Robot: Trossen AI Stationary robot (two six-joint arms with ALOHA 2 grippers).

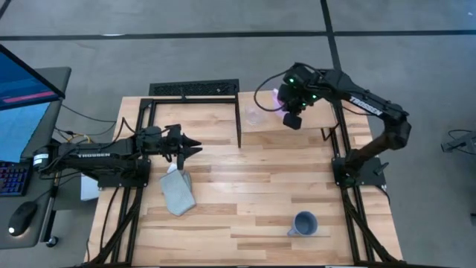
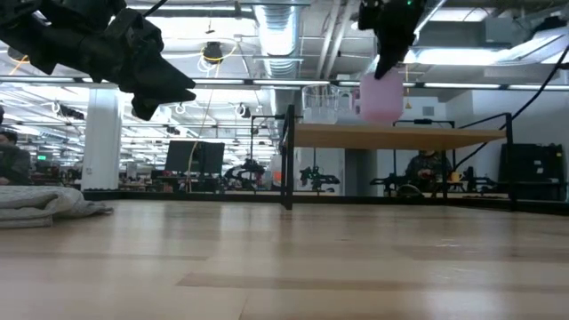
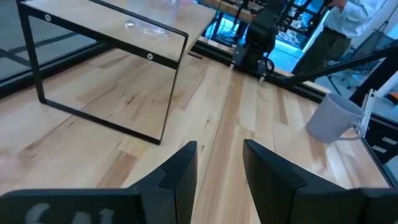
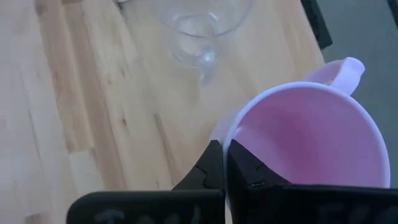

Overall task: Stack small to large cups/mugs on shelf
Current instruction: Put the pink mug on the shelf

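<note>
The pink-lilac mug [image 4: 311, 137] is upright over the shelf [image 1: 297, 130], shown in the low view as mug [image 2: 382, 96] and shelf [image 2: 391, 135]. My right gripper [image 4: 225, 165] is shut on it from above. The clear glass cup [image 1: 255, 115] stands on its base on the shelf beside the mug, and shows as glass cup [image 2: 320, 104] and glass cup [image 4: 199, 31]. The blue-grey mug [image 1: 303, 223] stands on the table near its near right corner, seen also as mug [image 3: 333, 117]. My left gripper [image 1: 190, 145] hovers open above the table's left part, left of the shelf. My right gripper pinches the pink mug's rim [image 4: 227, 134] on the side opposite the handle [image 4: 345, 71], one finger inside the mug and one outside. The fingers come from above, pointing down. The mug hangs upright with its base close to the shelf top; whether it rests there I cannot tell.
A folded grey-blue cloth [image 1: 177, 192] lies on the table under and near my left arm, seen as cloth [image 2: 44, 203] low down. The shelf's black legs [image 3: 171, 93] stand on the far right part of the table. A person [image 3: 348, 25] stands beyond the table.
</note>
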